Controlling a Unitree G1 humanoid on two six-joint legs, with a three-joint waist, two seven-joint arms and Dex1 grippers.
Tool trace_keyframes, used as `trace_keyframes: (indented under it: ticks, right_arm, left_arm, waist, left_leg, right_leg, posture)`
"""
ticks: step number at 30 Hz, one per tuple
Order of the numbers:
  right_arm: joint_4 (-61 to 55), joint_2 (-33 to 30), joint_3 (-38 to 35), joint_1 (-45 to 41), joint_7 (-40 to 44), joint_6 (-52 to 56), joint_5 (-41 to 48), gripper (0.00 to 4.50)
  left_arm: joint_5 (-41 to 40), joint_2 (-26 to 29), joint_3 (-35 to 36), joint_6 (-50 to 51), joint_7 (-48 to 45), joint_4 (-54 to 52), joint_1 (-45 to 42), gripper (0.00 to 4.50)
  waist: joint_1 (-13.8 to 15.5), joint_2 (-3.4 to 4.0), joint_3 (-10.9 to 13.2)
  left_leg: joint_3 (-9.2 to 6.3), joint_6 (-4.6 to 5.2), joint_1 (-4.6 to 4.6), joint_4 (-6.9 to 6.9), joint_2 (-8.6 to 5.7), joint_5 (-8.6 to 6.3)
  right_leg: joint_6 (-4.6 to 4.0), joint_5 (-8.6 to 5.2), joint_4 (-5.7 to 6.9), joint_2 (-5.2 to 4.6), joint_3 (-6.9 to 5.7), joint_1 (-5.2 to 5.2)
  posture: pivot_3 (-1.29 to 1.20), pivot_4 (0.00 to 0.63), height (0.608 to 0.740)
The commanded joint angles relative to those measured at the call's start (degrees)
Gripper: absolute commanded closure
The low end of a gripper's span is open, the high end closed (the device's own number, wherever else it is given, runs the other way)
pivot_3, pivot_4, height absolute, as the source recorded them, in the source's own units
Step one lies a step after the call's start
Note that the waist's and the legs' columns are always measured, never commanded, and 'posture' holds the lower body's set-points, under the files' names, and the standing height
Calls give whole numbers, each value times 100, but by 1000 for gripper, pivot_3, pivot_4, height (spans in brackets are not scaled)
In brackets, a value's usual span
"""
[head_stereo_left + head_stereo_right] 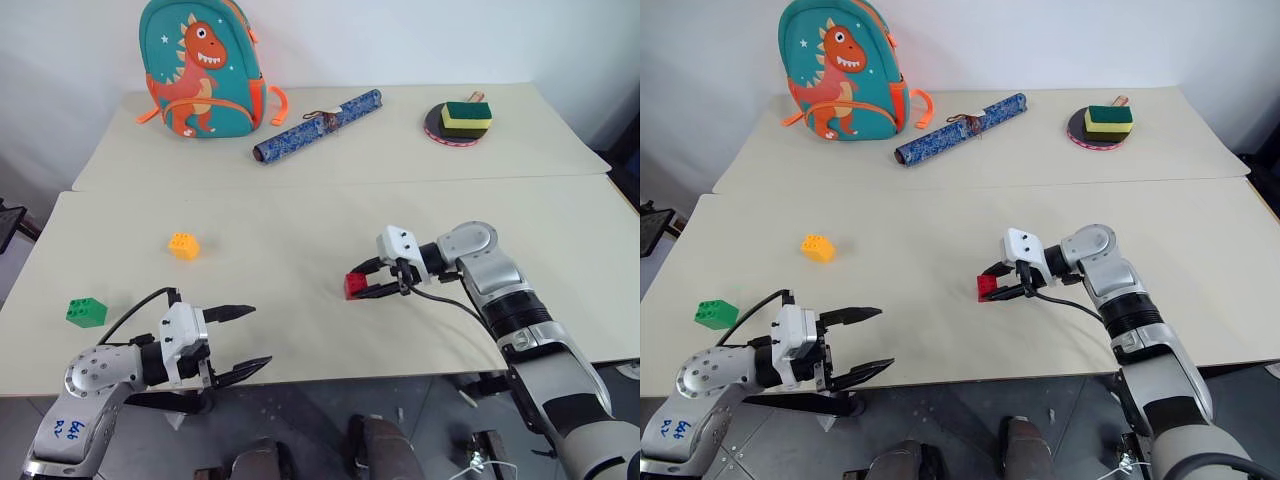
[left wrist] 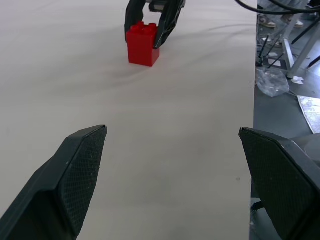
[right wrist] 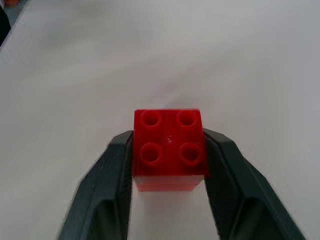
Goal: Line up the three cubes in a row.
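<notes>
Left eye view has the right hand (image 1: 368,286) just right of centre on the table (image 1: 300,250), its two black fingers pinching the red cube (image 1: 354,286), which rests on the tabletop. At lower left, the left hand (image 1: 240,340) hangs at the table's near edge with fingers spread wide and nothing between them. Left of centre sits the yellow-orange cube (image 1: 184,245); the green cube (image 1: 86,312) lies at far left.

Red cube (image 1: 354,286), green cube (image 1: 86,312), yellow-orange cube (image 1: 184,245); teal backpack (image 1: 196,68) with orange dinosaur; beige desk (image 1: 300,250)
</notes>
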Motion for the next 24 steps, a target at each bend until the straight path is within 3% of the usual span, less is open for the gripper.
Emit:
trace_keyframes:
  ticks: [1,5,10,14,17,20,24]
  right_arm:
    - [-225,54,-98,55,-306,60,8,1344]
    - [-713,-123,-488,224,-64,89,551,37]
    - [-871,-272,-1199,501,508,-410,1502,8]
    - [-1452,-471,-1553,1295,850,-365,2322,8]
    - [-1808,-154,-1738,1772,675,-587,2713,8]
    - [-2019,-28,-1680,1993,661,-564,2844,8]
    - [-2015,79,-1613,2013,682,-646,2891,8]
  left_arm:
    - [-48,-78,218,-16,222,-369,341,0]
    - [-51,-425,814,-244,715,-269,820,0]
    - [-115,-1212,1658,-602,1552,-205,1335,0]
    - [22,-2454,2566,-1301,2619,69,2092,0]
    - [-99,-3100,3106,-1552,3345,395,2253,0]
    - [-259,-3405,3362,-1681,3657,643,2281,0]
    - [-247,-3383,3281,-1691,3716,689,2188,0]
  waist:
    - [-36,0,0]
    - [-74,1,1]
    - [-75,-1,1]
    - [-71,-6,-1]
    - [-76,-16,5]
    - [-79,-20,6]
    - [-55,-39,-3]
  left_leg:
    - [1,-1,0,0,0,0]
    - [-1,-1,-4,-2,2,-1]
    - [-3,-1,-1,-4,4,-3]
    - [-3,6,7,-11,4,-17]
    - [2,12,6,-10,5,-27]
    - [8,18,14,-2,4,-26]
    - [8,30,16,-2,-3,-27]
  right_leg:
    - [0,0,0,0,1,0]
    - [0,0,1,0,0,-5]
    - [0,0,-34,3,-3,4]
    - [1,1,-41,-2,-4,12]
    - [2,1,-53,-1,-11,13]
    - [1,1,-50,-3,-9,18]
    - [1,1,-49,-16,-9,20]
  posture:
    - [0,150,740]
    - [0,150,740]
    - [0,150,740]
    - [0,150,740]
    - [0,150,740]
    - [0,150,740]
    - [0,150,740]
